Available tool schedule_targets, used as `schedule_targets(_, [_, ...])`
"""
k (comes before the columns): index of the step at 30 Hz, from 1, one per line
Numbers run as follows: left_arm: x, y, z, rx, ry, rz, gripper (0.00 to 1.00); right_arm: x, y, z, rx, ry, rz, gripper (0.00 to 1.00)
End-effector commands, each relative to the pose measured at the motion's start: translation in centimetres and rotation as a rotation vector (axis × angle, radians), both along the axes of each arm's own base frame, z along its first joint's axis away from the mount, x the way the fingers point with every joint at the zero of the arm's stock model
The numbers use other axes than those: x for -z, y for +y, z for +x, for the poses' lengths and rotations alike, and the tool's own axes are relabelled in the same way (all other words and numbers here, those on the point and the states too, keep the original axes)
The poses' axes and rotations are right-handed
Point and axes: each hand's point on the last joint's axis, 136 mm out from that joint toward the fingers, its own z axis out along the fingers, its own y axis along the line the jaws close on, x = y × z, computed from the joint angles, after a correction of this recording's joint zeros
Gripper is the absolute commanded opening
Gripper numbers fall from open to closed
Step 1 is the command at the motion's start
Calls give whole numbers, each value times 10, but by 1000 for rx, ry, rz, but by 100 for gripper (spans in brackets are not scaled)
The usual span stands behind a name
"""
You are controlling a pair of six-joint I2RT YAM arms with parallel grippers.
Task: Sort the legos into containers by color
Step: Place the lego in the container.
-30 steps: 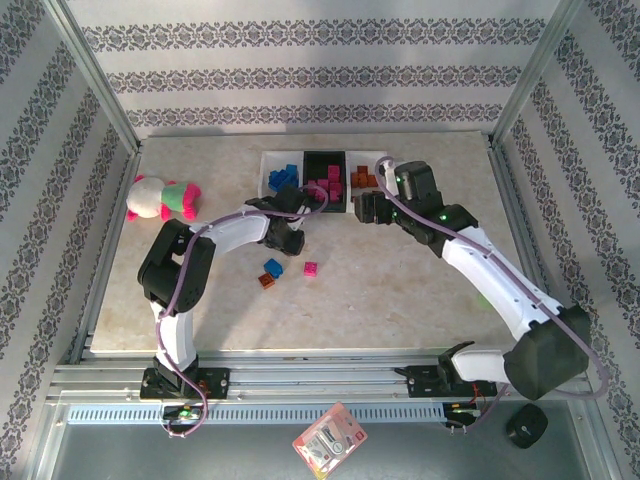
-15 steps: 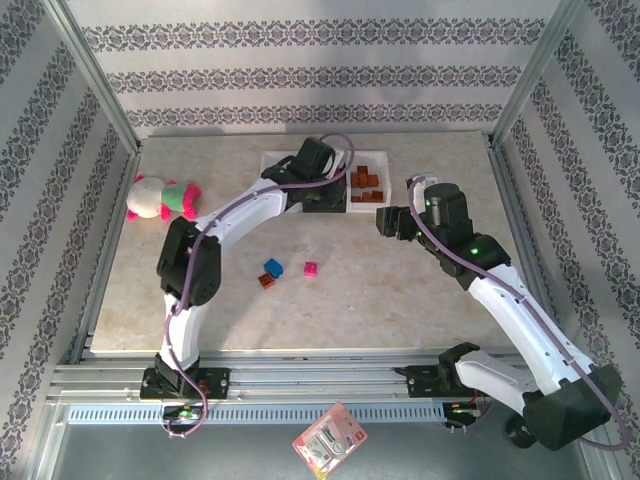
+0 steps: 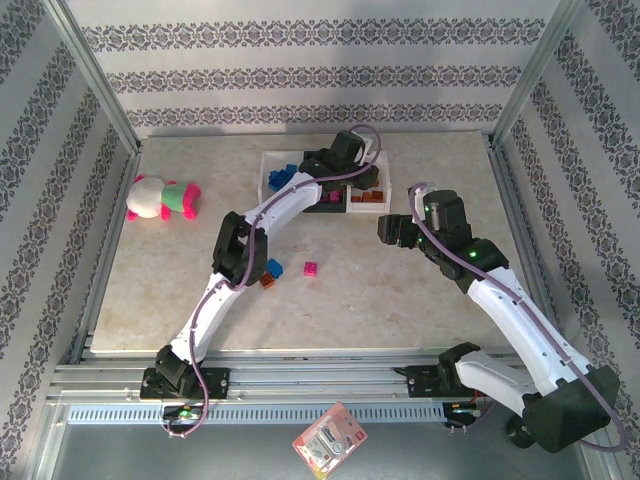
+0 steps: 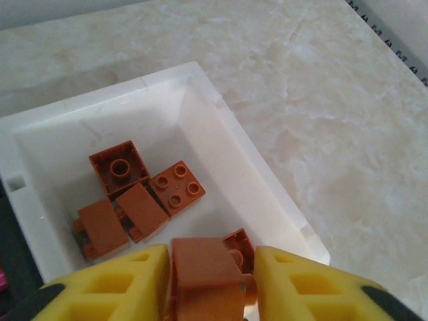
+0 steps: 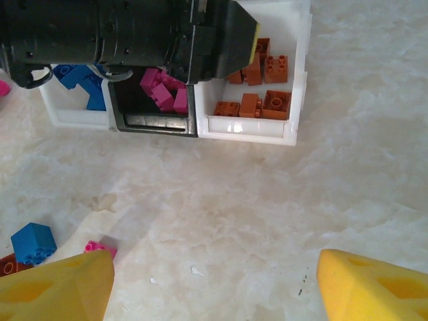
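- One orange-brown plastic brick [image 4: 204, 284] is clamped between the yellow fingers of the left hand [image 4: 210, 261]. The hand hangs over the shallow white plastic tray [image 4: 249, 179] at the right end of the row of three.
- Several matching orange-brown bricks [image 4: 177, 187] already lie in that tray, so the colour is right. The step in hand looks to be the release.
- In the left wrist view the held brick sits low over the near part of the tray, close to its right-hand wall. A small shift toward the bare white floor further in would keep it off the rim.
- Lowering the hand before it opens, and parting the fingers only a little, should stop the brick bouncing out or sticking to one pad.
- The black tray [image 5: 157, 120] of magenta bricks [image 5: 164, 93] touches this tray on its left, so drifting that way risks a wrong drop.
- The right hand [image 5: 214, 281] is spread wide with nothing between its fingers, over the bare marble-patterned tabletop [image 5: 267, 214] in front of the trays.
- Three loose pieces wait close together on the tabletop: a blue brick [image 3: 273, 267], a magenta brick [image 3: 311, 268] and a second orange-brown one [image 3: 266, 282]. They lie just beside the left arm's elbow, so a careless retreat could sweep them.
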Motion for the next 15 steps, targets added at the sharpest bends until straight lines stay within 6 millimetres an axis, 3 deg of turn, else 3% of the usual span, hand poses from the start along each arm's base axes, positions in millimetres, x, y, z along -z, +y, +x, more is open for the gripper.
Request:
schedule_targets(1, [-33, -7, -6, 11, -19, -35, 61, 5, 3, -6, -27, 19, 22, 80])
schedule_targets(4, [-60, -6, -17, 35, -27, -59, 78, 17, 13, -16, -103, 46, 30, 80])
schedule_targets(10, [-109, 17, -40, 11, -95, -81, 97, 53, 37, -40, -235, 77, 1, 82])
schedule_targets(15, [-122, 53, -72, -45, -110, -85, 99, 89, 70, -51, -356, 42, -103, 85])
